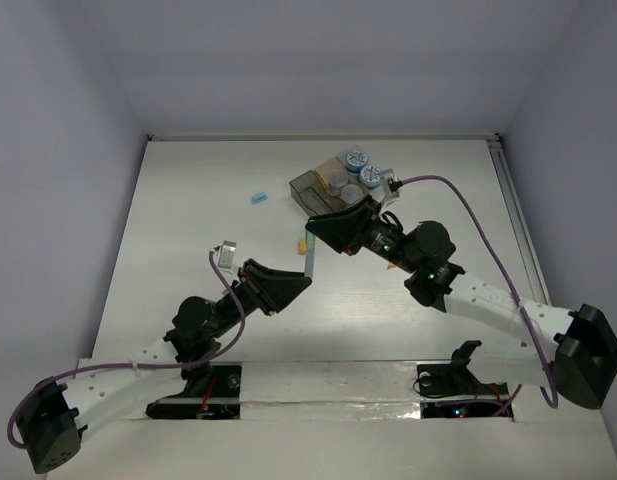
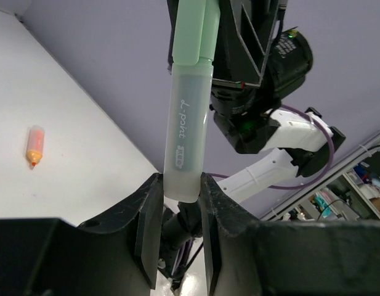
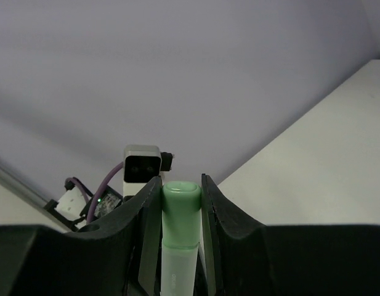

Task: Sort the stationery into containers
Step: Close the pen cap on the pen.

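A green highlighter (image 1: 312, 257) is held in the air between both grippers, above the middle of the table. My left gripper (image 1: 304, 278) is shut on its pale body end (image 2: 188, 123). My right gripper (image 1: 317, 238) is shut on its green cap (image 3: 180, 198). The joined containers (image 1: 306, 190) stand at the back. The clear box holds two blue-and-white rolls (image 1: 357, 159). The tan box holds two purplish cylinders (image 1: 334, 181). An orange stick (image 1: 301, 243) lies on the table under the highlighter and shows in the left wrist view (image 2: 34, 145). A light blue stick (image 1: 258, 197) lies left of the containers.
The right arm's purple cable (image 1: 458, 195) arcs over the table's right half. The right arm's body (image 2: 263, 68) fills the upper part of the left wrist view. The left wrist camera (image 3: 142, 163) shows behind the cap.
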Motion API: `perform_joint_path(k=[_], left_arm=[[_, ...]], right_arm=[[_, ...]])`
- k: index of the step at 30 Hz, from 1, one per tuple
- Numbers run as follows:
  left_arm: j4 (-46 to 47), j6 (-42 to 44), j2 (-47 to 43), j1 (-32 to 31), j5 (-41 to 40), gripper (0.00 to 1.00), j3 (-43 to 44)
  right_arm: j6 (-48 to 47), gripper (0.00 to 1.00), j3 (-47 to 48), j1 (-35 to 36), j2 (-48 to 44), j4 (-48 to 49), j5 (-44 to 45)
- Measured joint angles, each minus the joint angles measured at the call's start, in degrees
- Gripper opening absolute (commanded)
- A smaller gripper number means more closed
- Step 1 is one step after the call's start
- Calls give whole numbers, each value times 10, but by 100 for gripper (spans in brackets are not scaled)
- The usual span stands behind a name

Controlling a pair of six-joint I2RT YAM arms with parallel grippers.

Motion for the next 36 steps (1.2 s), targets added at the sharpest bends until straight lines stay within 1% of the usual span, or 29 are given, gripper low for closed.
perform_joint_path(k=[7,11,18,27,32,36], left_arm=[[0,-12,-40,2,19,0,-3],[-13,-12,-70,2,26,0,-3],[-54,3,-84,2,27,0,8],[-63,32,-22,1,42,0,38],[-97,63,-18,-2,42,0,59],[-126,85,-18,-2,41,0,81]], right_arm=[[41,0,0,-4,32,103,-64],[56,0,0,-4,37,134,-83],[61,0,0,-7,39,136,-93],[55,0,-22,1,38,143,-67],[47,0,-31,6,28,145,-46],[30,0,-32,7,7,122,-31]])
